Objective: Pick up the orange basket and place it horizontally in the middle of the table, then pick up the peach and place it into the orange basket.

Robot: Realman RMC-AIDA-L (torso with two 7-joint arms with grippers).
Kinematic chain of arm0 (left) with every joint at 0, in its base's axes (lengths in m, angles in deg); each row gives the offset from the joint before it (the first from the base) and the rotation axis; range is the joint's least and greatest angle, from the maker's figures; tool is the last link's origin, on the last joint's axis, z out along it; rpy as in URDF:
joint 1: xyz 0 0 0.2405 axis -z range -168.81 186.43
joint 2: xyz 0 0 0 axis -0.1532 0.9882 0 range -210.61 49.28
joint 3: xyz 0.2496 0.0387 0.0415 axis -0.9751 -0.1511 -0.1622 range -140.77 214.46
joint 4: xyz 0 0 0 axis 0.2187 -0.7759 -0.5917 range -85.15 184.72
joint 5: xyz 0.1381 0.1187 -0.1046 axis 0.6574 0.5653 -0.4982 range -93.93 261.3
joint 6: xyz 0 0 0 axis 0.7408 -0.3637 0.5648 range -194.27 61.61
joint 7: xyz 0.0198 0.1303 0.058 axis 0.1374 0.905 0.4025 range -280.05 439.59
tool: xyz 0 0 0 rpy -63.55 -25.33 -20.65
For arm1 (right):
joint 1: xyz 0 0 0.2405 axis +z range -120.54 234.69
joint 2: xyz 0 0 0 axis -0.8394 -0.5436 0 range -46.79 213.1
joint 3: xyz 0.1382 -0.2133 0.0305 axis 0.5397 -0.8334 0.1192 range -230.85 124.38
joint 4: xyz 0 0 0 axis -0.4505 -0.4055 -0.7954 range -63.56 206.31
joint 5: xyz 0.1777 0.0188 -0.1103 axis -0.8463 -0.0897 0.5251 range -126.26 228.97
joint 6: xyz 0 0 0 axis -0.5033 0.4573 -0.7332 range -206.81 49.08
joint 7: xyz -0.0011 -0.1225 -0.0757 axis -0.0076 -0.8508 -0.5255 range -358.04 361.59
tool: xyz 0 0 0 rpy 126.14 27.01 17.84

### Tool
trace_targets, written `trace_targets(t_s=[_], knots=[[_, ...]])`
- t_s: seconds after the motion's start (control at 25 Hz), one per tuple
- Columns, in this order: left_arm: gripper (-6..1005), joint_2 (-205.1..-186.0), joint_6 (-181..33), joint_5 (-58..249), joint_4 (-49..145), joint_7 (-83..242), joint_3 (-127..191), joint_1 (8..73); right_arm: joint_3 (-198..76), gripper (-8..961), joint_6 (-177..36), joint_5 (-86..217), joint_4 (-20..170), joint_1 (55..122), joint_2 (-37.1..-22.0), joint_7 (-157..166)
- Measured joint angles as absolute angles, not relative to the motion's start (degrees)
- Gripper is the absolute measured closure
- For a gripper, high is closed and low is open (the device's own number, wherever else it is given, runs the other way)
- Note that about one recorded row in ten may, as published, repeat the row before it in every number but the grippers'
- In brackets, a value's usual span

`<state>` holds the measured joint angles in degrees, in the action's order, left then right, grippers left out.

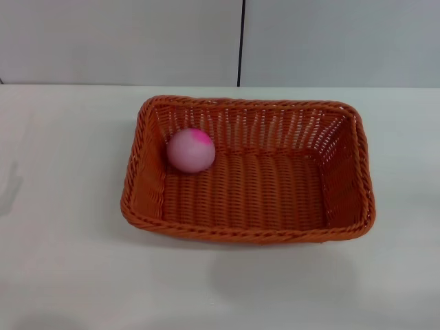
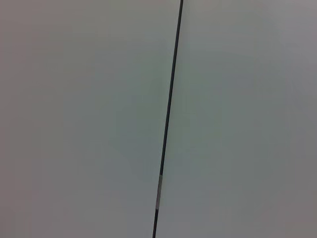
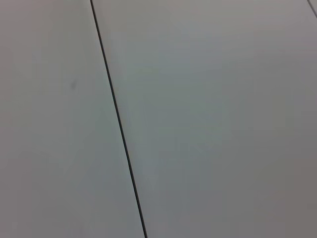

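both steps look done — nothing left.
the peach (image 1: 190, 150) sits in the orange basket (image 1: 247, 227), mid-table (image 1: 62, 261) — my grippers unseen, grip unknowable.

My head camera looks down and forward at the orange basket (image 1: 247, 172) — both wrist cameras face only the grey panel wall (image 2: 79, 119) behind it — all three share its dark seam (image 3: 119, 119).
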<state>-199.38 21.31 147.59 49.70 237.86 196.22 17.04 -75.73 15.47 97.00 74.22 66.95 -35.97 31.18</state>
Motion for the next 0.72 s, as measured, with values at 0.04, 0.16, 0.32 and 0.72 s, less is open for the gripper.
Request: trace_targets(t_s=[0.04,0.16,0.32,0.72], knots=[[156,-199.38,21.3,147.6,49.7,237.9,196.2,17.0,-75.7,409,15.5,97.0,74.2,66.9,-35.97,31.2],[156,-199.36,21.1,147.6,49.2,238.4,196.1,17.1,-76.0,409,14.4,97.2,73.8,67.3,-35.86,31.0],[156,-199.25,19.9,147.6,49.1,237.9,196.0,17.4,-76.5,410,12.5,99.3,74.0,67.6,-35.71,31.2],[156,-199.22,18.5,147.5,48.3,237.3,196.3,17.6,-76.0,410,11.2,99.6,74.1,68.1,-35.67,31.2]])
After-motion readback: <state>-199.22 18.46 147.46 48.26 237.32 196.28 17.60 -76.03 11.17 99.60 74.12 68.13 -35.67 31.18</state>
